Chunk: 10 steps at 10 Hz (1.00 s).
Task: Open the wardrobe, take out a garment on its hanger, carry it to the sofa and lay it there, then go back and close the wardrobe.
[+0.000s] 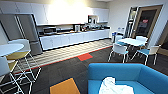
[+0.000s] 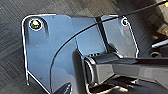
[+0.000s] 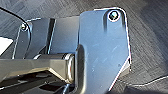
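A kitchenette room with dark grey carpet and a long white counter fills the upper frame. At lower right, the plain white soft garment lies crumpled on the bright turquoise-blue upholstered sofa. Whether either claw is wide or narrow cannot be told, nor where the garment lies relative to it.

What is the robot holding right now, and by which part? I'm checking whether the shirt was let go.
Apparently nothing: the white garment lies on the sofa seat. The fingers themselves cannot be made out.
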{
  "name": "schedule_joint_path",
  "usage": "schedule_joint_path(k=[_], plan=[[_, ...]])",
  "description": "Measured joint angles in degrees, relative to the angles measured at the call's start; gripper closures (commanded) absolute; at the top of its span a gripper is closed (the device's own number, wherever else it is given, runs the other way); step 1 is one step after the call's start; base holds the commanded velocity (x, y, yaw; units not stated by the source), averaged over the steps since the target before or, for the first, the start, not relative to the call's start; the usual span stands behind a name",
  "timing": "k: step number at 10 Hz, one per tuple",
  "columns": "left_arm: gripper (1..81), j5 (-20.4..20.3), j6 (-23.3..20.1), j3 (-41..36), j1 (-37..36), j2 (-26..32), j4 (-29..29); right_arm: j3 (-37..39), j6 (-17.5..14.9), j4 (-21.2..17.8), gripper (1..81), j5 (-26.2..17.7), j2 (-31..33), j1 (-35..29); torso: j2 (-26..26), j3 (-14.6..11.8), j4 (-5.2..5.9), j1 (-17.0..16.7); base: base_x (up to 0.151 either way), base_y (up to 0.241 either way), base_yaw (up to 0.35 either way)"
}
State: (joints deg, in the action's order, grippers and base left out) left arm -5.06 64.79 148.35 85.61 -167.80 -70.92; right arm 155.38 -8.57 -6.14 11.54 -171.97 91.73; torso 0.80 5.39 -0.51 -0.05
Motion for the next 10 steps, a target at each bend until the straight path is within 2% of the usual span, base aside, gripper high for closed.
schedule_joint_path(k=[4,10], plan=[[1.0,0.3,0.0,4.1,-0.1,-0.1,0.8,1.6,0.0,0.0,1.0,-4.4,1.7,-0.3,0.0,0.0,0.0,0.0,0.0,0.0,0.228],[1.0,2.1,0.0,4.1,-0.1,-0.1,0.9,2.0,0.1,0.0,1.0,-4.3,2.4,-0.6,0.0,0.0,0.0,0.0,0.0,0.0,0.228]])
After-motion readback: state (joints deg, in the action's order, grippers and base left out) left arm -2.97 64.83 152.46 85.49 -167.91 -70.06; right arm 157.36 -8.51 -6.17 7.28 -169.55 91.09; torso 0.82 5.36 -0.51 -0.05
